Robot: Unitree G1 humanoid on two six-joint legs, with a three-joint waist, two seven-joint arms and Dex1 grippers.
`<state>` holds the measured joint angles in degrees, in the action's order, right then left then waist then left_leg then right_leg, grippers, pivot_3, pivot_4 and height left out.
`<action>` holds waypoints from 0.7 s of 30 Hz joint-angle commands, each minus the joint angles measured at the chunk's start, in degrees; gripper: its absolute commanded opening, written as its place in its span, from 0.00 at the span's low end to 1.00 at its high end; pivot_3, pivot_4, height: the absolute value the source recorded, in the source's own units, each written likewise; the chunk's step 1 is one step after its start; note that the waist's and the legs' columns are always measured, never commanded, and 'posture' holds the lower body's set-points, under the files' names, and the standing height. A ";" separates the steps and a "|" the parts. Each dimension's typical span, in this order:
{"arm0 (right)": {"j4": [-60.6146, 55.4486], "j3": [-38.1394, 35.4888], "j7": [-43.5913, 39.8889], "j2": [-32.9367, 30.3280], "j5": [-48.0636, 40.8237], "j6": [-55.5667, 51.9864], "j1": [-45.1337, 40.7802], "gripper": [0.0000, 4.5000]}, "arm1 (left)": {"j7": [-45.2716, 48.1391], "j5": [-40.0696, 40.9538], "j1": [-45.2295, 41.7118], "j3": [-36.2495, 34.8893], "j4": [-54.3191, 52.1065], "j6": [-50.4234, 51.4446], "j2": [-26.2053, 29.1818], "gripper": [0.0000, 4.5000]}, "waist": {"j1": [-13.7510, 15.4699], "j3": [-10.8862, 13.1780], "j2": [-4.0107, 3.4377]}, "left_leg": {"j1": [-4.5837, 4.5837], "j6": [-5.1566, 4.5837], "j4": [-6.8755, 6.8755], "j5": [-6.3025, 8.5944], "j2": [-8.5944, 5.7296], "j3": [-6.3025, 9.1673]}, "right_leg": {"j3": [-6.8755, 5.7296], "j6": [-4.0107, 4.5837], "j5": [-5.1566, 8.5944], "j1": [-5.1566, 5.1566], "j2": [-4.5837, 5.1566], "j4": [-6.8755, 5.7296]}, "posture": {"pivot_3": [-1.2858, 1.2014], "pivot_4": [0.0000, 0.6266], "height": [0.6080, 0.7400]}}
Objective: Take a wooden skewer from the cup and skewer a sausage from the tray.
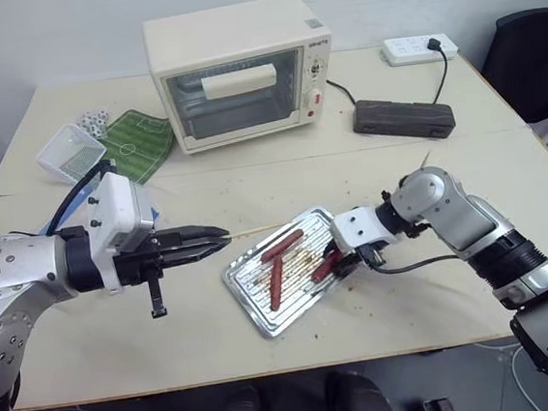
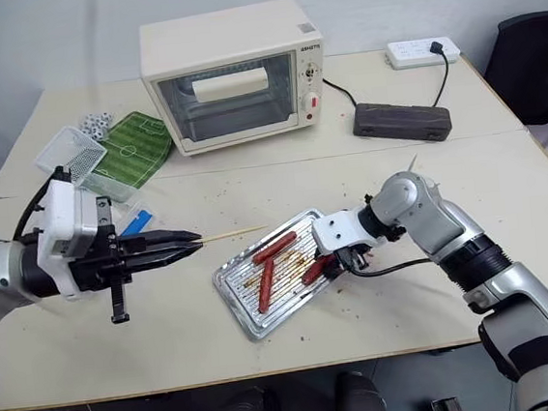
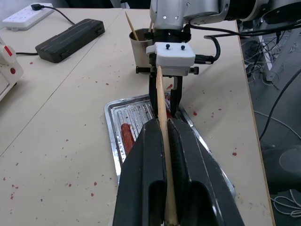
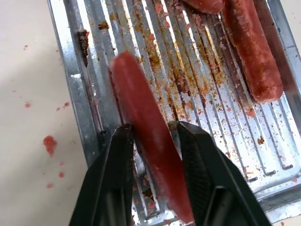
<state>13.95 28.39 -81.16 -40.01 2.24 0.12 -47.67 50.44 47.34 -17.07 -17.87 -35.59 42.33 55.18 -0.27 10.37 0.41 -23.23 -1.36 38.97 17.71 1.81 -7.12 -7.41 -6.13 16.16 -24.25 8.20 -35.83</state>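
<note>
**A:** While your left hand (image 1: 221,236) holds level over the tabletop (image 1: 103,348), pinched together on the wooden skewer (image 1: 257,230) with its tip aimed right toward the tray (image 1: 266,319), your right hand (image 4: 155,141) is at the tray's right end. Its 2 fingers (image 4: 115,179) sit on either side of a sausage (image 4: 143,117), touching it. Whether they have fully clamped it, I cannot tell.

**B:** So which step are you on?

**A:** By my reading, the skewer is already out of the cup (image 3: 139,47), which stands beyond the tray's right end with more sticks in it. You are now securing a sausage for the piercing. 2 other sausages (image 1: 280,247) lie in the middle of the tray.

**B:** What does the next move call for?

**A:** Probably you should firm up the grip, raise that sausage off the ribbed bottom, and turn 1 end toward the skewer point. Then bring the 2 hands together along the sausage's length. A crooked approach could push the tip out through the side.

**B:** Any writing to read?

**A:** On the far side, the toaster oven (image 1: 240,71) has a small dark label at its top right corner, too small to read. Nothing else carries legible text.
</note>
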 commanded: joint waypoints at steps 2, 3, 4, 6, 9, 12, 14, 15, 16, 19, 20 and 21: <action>-0.54 -1.34 -0.60 0.19 0.09 -0.15 0.86 0.36 | 0.13 -0.29 0.86 -0.62 -1.03 -1.73 0.07 0.00 | 0.00 0.00 0.00 | 0.00 0.00 0.01 0.00 0.00 0.01 | 0.00 0.00 0.00 0.01 0.00 -0.01 | 0.52 0.24 1.00; -0.57 -1.38 -0.63 0.18 0.08 -0.15 0.89 0.36 | 0.12 -0.35 1.01 -0.58 -1.05 -1.84 0.05 0.00 | 0.00 0.00 0.00 | 0.00 0.00 0.01 0.00 0.00 0.01 | 0.00 0.00 0.00 0.01 0.00 -0.01 | 0.52 0.24 1.00; -0.63 -1.42 -0.74 0.12 0.06 -0.14 0.95 0.36 | 0.11 -0.43 1.16 -0.52 -1.06 -1.98 0.05 0.00 | 0.01 0.00 0.00 | 0.00 0.00 0.01 0.00 0.00 0.01 | 0.00 0.00 0.00 0.01 0.00 -0.01 | 0.52 0.24 1.00; -1.11 -1.66 -1.26 0.04 -0.49 -0.81 1.24 0.36 | 0.18 -0.72 1.27 -0.32 -0.75 -2.37 0.05 0.00 | 0.05 0.00 0.00 | 0.00 0.00 0.02 0.00 0.00 0.03 | -0.01 0.00 0.00 0.03 0.00 -0.01 | 0.52 0.24 1.00; -1.85 -2.12 -1.42 0.19 -0.68 -1.59 1.68 0.18 | 0.27 -1.05 1.17 -0.04 -0.28 -2.86 0.10 0.00 | 0.02 0.00 0.00 | 0.01 0.00 0.04 0.00 0.00 0.05 | -0.01 0.00 0.00 0.05 0.00 -0.01 | 0.52 0.24 1.00; -2.41 -2.35 -1.17 0.44 -0.51 -2.64 1.94 0.18 | 0.90 -2.69 1.47 0.77 0.02 -4.45 0.25 0.00 | 0.01 0.00 0.00 | 0.02 0.00 0.05 0.00 0.00 0.05 | -0.01 0.00 0.00 0.05 0.00 -0.03 | 0.52 0.24 1.00; -2.81 -2.50 -1.20 0.51 -0.58 -3.30 1.97 0.18 | 1.12 -3.28 1.62 1.14 0.24 -5.06 0.18 0.00 | 0.01 0.00 0.00 | 0.02 0.00 0.05 0.00 0.00 0.04 | -0.01 0.01 0.00 0.05 -0.01 -0.03 | 0.52 0.24 1.00; -3.12 -2.64 -1.23 0.51 -0.72 -3.68 1.93 0.18 | 1.18 -3.31 1.62 1.25 0.34 -5.16 0.10 0.00 | 0.01 0.00 0.00 | 0.02 0.00 0.05 0.00 0.00 0.04 | -0.01 0.01 0.00 0.05 -0.01 -0.03 | 0.52 0.24 1.00; -3.56 -2.89 -1.41 0.46 -1.08 -4.35 1.81 0.18 | 1.27 -3.33 1.60 1.35 0.43 -5.25 0.05 0.00 | 0.01 0.00 0.00 | 0.02 0.00 0.05 0.00 -0.01 0.04 | -0.01 0.01 0.00 0.05 -0.01 -0.03 | 0.52 0.24 1.00; -5.20 -3.90 -2.32 0.04 -2.54 -7.15 1.09 0.18 | 1.65 -3.43 1.79 1.67 0.65 -5.58 0.01 0.00 | 0.02 0.00 0.00 | 0.02 0.00 0.05 0.00 0.00 0.04 | -0.01 0.01 0.00 0.05 -0.01 -0.04 | 0.52 0.24 1.00; -6.08 -4.48 -2.81 -0.21 -3.33 -8.68 0.61 0.18 | 1.94 -3.70 1.94 1.84 0.84 -5.89 0.05 0.00 | 0.02 0.00 0.00 | 0.01 0.00 0.05 0.00 0.00 0.04 | -0.01 0.01 0.00 0.05 -0.01 -0.04 | 0.52 0.24 1.00; -7.01 -5.07 -3.38 -0.51 -4.17 -10.42 0.02 0.18 | 2.23 -3.98 1.96 2.00 1.14 -6.22 0.08 0.00 | 0.02 0.00 0.00 | 0.02 0.00 0.05 0.00 0.00 0.04 | -0.01 0.01 0.00 0.05 -0.01 -0.04 | 0.52 0.24 1.00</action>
<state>9.93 26.03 -83.26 -39.87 0.22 -8.10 -46.13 52.16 44.13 -15.29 -15.42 -34.81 37.58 55.11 -0.25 10.37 0.41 -23.21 -1.36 39.02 17.71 1.81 -7.08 -7.42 -6.13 16.16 -24.20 8.19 -35.86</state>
